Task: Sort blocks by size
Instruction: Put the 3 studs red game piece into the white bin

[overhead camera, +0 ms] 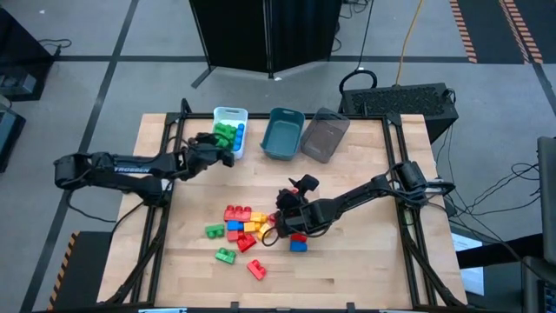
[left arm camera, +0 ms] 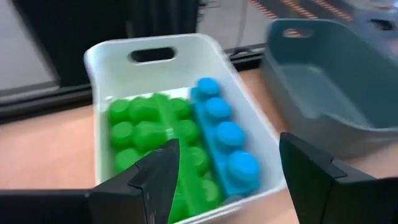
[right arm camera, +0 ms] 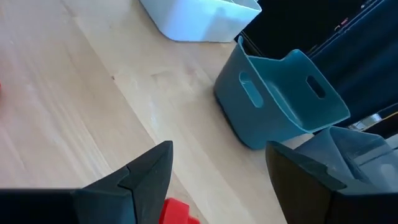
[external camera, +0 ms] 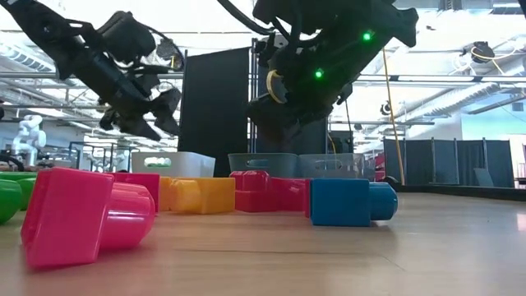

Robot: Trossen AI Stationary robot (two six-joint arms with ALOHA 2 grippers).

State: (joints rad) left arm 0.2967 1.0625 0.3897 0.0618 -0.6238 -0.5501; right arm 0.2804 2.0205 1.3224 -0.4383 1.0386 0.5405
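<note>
Several blocks lie loose in a pile on the table: red (overhead camera: 236,213), orange and yellow (overhead camera: 254,225), blue (overhead camera: 298,244) and green (overhead camera: 226,255). Green blocks (left arm camera: 149,134) and a blue block (left arm camera: 222,134) lie in the white bin (overhead camera: 231,115). My left gripper (left arm camera: 227,149) hangs open and empty over the near end of that bin; in the high view it (overhead camera: 226,153) is at the bin's near left. My right gripper (right arm camera: 217,149) is open above the pile's right side (overhead camera: 285,213). A red block (right arm camera: 177,213) shows below, between its fingers.
A teal bin (overhead camera: 283,133) and a grey bin (overhead camera: 323,136) stand to the right of the white one along the far edge. In the low view a red block (external camera: 82,215) lies nearest, with yellow (external camera: 201,195), red (external camera: 267,193) and blue (external camera: 349,201) blocks behind it.
</note>
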